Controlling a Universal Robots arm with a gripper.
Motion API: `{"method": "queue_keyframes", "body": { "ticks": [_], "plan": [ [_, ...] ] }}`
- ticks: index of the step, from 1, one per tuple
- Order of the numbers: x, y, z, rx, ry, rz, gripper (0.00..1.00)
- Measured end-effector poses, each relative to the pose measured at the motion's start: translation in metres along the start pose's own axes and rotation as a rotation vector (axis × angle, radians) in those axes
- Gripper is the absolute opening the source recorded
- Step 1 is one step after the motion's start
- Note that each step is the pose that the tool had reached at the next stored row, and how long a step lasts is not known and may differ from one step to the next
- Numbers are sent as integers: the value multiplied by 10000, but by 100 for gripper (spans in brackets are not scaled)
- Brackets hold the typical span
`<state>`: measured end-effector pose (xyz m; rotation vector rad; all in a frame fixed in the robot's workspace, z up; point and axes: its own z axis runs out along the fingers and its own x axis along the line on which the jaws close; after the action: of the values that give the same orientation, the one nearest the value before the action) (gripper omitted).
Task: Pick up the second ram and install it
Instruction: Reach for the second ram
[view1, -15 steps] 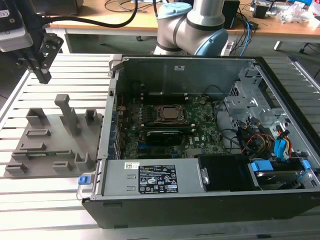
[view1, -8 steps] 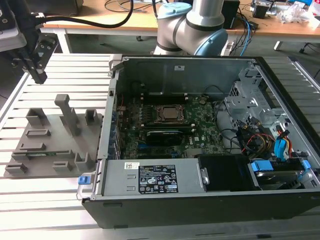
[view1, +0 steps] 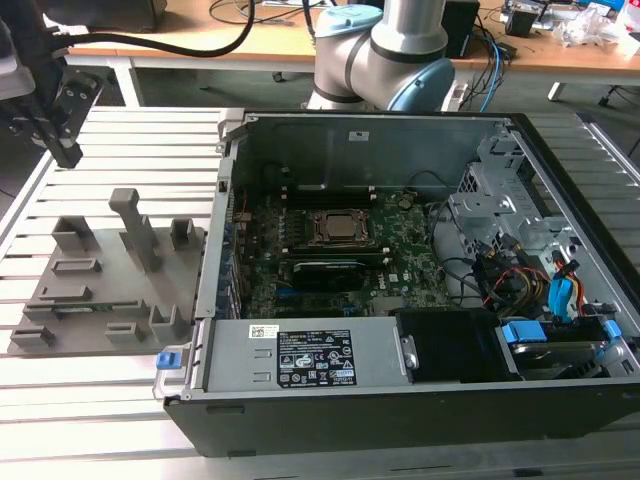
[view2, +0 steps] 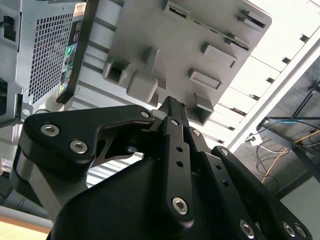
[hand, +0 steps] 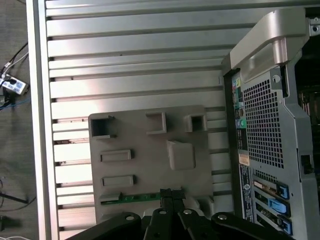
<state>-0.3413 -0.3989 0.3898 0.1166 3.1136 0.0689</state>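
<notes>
Gripper (view1: 68, 155), at the exterior view's far left: we are seeing it hanging above the slatted table (view1: 130, 130), fingers drawn together on nothing. Second ram (hand: 131, 198): we are finding it lying in a slot of the grey fixture (view1: 100, 250), below the gripper. Open computer case (view1: 400, 420) is sitting at the right.

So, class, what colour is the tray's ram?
The second ram is green, best in the first wrist view.
</notes>
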Motion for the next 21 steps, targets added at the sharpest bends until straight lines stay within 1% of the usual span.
{"method": "queue_keyframes", "body": {
  "ticks": [7, 13, 15, 21],
  "plan": [
    [63, -5, 0, 0, 1, 0, 11],
    [156, -12, 0, 0, 0, 1, 11],
    [199, -15, 0, 0, 0, 1, 11],
    [251, -19, 1, 0, 0, 0, 11]
  ]
}}
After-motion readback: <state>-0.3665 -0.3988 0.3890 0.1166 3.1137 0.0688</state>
